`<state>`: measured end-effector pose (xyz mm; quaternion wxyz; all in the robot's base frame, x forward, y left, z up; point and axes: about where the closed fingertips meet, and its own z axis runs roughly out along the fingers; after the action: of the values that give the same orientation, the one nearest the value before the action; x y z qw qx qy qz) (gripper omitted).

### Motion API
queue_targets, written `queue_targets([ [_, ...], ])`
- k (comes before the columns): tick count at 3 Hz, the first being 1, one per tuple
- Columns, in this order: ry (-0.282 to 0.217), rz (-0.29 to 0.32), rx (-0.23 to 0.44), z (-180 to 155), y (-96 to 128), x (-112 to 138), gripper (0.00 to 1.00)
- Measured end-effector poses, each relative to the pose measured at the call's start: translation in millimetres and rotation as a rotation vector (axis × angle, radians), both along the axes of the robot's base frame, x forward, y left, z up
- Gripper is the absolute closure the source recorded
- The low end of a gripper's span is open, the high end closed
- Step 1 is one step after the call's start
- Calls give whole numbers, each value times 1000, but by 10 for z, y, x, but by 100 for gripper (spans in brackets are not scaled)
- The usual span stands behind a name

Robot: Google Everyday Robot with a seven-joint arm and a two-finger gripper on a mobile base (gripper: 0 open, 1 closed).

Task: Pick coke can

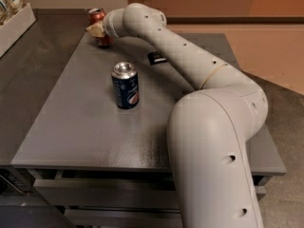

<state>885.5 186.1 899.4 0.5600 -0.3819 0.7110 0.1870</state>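
The coke can (98,16) is a small red can with a silver top, at the far left corner of the grey table (71,127). My gripper (97,31) is at the can, at mid height. Its tan end covers the can's middle, so red shows above and below it. The can's lower part (105,41) shows just under the gripper, near the table top. The can rests on the table. My arm (190,65) reaches to it from the lower right across the table.
A dark blue Pepsi can (125,85) stands upright mid-table, in front of the coke can. A white tray (16,27) with snack bags sits at the far left. A small black tag (156,57) lies beside my arm. The table's front edge is close below.
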Motion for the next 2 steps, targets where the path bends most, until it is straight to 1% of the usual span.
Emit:
queue_targets([
  [1, -17, 9, -6, 212, -63, -170, 87],
  [2, -55, 31, -23, 545, -161, -447, 100],
])
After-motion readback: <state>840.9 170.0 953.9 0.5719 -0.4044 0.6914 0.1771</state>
